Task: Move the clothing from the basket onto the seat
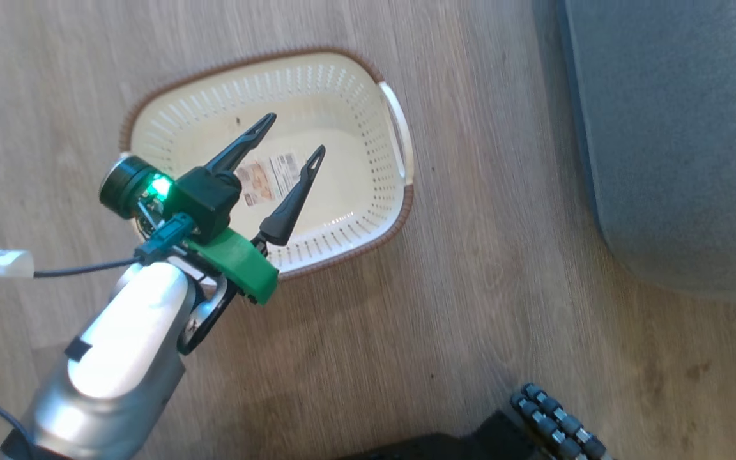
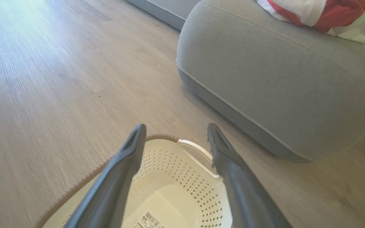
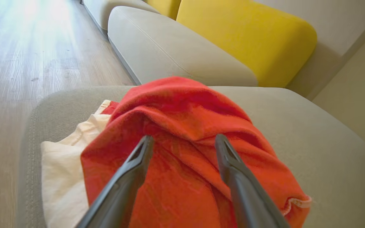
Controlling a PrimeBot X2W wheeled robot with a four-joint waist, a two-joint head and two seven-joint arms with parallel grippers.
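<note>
The red and white clothing (image 3: 182, 152) lay bunched on the grey seat's (image 3: 312, 142) rounded corner, while the cream, brown-rimmed basket (image 1: 202, 121) stood upright on the floor (image 1: 470, 319) nearby.

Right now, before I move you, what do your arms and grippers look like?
The left gripper has two long, black, tapering jaws on a black block, with a bright green bracket beside it and a round black module lit green. Its forearm is glossy silver-white; a black cable carries a white tag. The right gripper shows the same dark slim jaws, slotted near the tips.

Pale wood-plank floor (image 1: 444, 332) — sunlit far off; yellow sofa cushion (image 3: 249, 41).
</note>
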